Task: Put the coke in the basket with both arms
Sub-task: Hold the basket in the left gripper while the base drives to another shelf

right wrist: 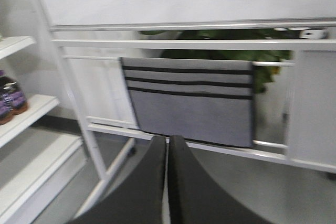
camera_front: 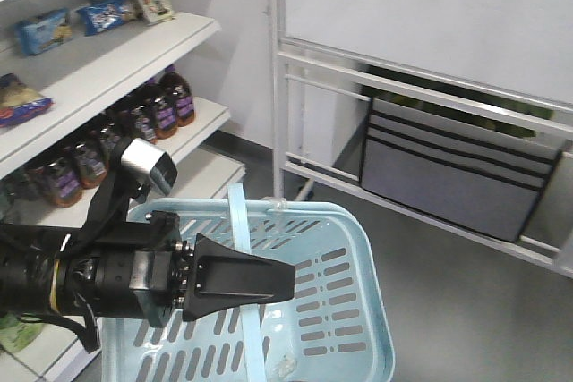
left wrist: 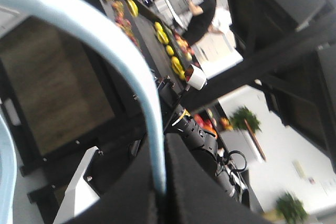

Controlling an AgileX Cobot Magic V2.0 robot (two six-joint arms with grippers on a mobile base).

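Blue handle (left wrist: 155,140) in closed left jaws

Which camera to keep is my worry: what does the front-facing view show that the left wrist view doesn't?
Front-facing only: the slotted body of the basket, dark bottles on the shelf, the grey bin. Left wrist only: the right arm with its white camera, a person in black, yellow fruit. Both: the light blue basket handle and the left gripper shut on it.
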